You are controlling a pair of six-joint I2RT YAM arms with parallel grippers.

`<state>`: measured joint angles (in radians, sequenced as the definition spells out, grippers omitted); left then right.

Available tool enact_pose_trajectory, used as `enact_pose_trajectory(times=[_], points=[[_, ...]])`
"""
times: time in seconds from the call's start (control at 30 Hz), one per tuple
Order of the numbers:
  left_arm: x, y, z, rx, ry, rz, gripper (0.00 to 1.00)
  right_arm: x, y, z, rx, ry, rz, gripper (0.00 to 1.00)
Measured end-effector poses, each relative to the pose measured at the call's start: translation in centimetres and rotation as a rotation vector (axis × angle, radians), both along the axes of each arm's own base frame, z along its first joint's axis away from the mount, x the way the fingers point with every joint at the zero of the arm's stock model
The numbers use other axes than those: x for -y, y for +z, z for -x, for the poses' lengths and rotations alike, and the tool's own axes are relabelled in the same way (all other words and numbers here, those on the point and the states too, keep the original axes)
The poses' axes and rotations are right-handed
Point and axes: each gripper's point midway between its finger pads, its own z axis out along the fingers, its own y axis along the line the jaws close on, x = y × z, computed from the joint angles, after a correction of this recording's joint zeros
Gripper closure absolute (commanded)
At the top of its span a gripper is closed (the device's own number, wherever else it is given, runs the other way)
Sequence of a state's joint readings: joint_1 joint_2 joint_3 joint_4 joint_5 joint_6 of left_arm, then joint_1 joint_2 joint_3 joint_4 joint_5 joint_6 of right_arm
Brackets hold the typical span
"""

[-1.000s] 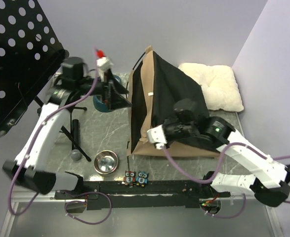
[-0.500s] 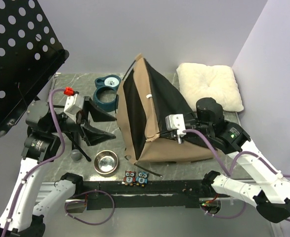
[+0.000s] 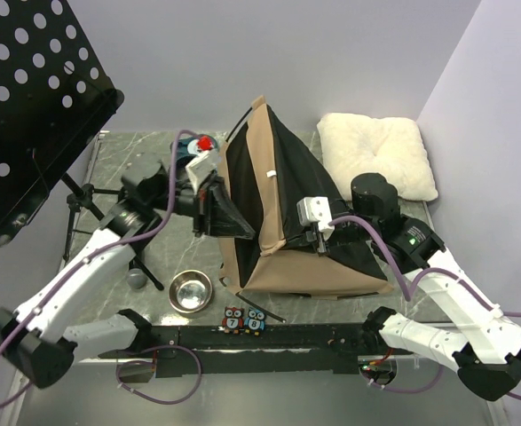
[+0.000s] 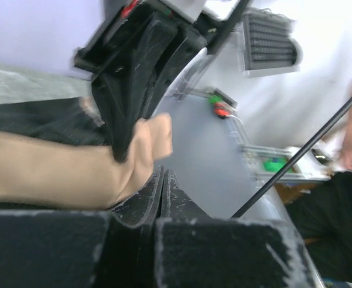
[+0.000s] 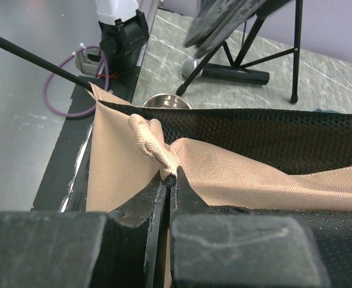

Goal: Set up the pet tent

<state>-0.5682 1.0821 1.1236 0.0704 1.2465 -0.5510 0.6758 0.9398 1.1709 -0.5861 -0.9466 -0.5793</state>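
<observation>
1. In the middle of the surface [image 3: 153,244], the pet tent [image 3: 247,177] stands as a leaning tan-and-black peak.
2. The right fingers [image 5: 146,210] are clenched on a folded tan hem near the middle of the tent's front.
3. The left fingers [image 3: 227,217] are pressed together against its left face; I cannot tell whether they have pinched fabric.
4. Raising looks largely done. Judging by the slack hem and a pole [image 5: 32,57] poking out, tensioning and squaring the base remain.

The left wrist view is blurred, smearing the pet tent [image 4: 56,174]. From above, the left arm [image 3: 91,259] hides most of the blue bowl stand [image 3: 183,156]; the perforated black panel [image 3: 29,106] runs off-frame.
</observation>
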Motion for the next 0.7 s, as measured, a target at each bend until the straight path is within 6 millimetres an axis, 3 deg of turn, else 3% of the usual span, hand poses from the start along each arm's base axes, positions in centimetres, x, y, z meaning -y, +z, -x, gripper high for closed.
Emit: enact_pose_trajectory(times=[0.2,0.47,0.6,0.7], points=[[2.2,1.4,2.7,-0.059,-0.161,0.012,0.99,0.0,0.0,0.1,-0.006,0.001,0.0,1.0],[2.3,2.5,6.4,-0.02,-0.302,0.024,0.99,-0.2,-0.2,-0.1,-0.018,0.002,0.004,1.0],[2.7,1.9,6.5,-0.038,-0.319,0.002,0.99,-0.2,-0.2,-0.1,-0.026,0.001,0.004,1.0],[3.7,1.6,5.6,-0.053,-0.317,-0.026,0.99,-0.2,-0.2,-0.1,-0.028,0.001,0.004,1.0]])
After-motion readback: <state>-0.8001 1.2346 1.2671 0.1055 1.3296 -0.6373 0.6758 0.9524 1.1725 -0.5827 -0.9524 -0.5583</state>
